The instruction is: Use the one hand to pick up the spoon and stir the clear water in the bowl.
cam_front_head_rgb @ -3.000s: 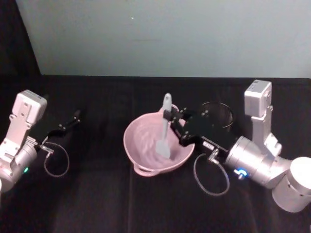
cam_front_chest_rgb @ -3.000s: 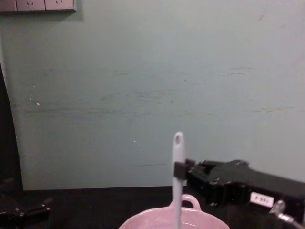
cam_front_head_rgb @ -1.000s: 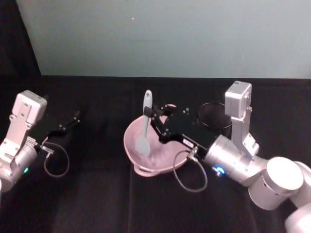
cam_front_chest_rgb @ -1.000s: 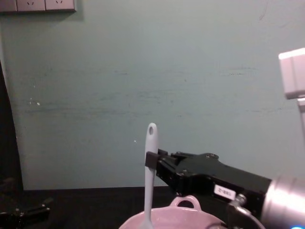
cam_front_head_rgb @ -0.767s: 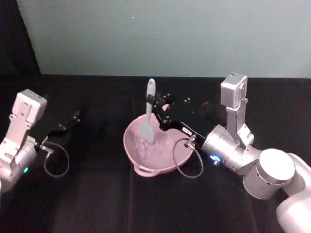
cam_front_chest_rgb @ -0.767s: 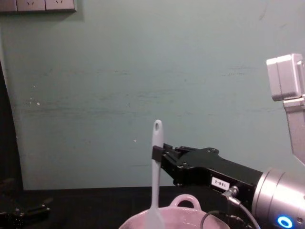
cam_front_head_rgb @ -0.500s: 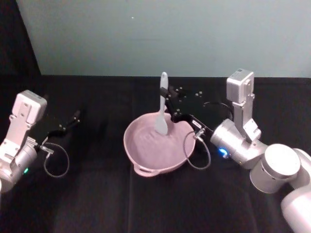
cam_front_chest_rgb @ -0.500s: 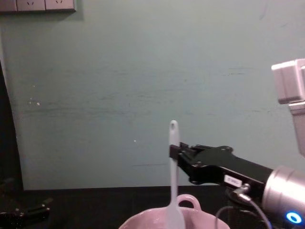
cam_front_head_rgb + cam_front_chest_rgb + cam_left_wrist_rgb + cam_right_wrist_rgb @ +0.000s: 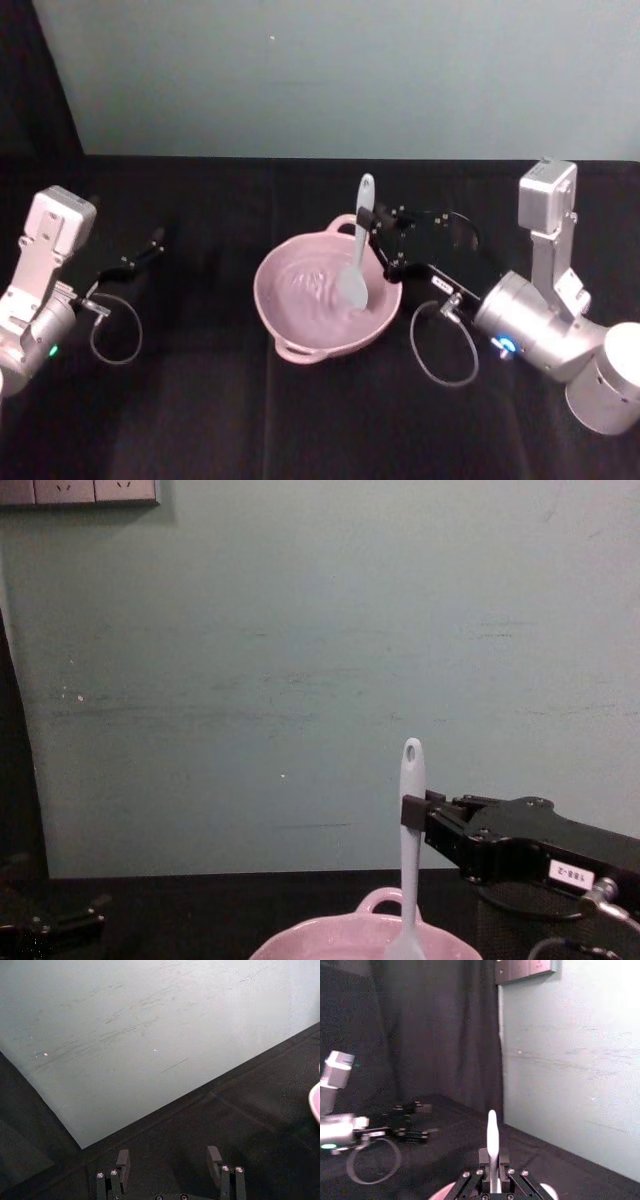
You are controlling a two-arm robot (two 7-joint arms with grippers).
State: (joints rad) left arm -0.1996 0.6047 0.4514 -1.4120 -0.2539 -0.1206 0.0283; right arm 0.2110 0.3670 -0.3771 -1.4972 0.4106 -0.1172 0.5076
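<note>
The right tool (image 9: 367,222) clamps the upper handle of the one spoon (image 9: 356,262). The spoon stands near upright, its head dipped inside the one pink bowl (image 9: 264,292), close to the bowl's right wall. Bare dark worktop (image 9: 200,400) lies open around the bowl. The left tool (image 9: 148,246), jaws apart, is parked well apart at the left.

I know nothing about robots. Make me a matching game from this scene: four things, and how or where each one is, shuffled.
1. spoon
2. bowl
3. left claw
4. right claw

A. shut on the spoon's handle
B. pink, in the middle
C. open, holding nothing, far left
D. nearly upright, head down inside the bowl

Pairs: 1-D, 2-B, 3-C, 4-A
</note>
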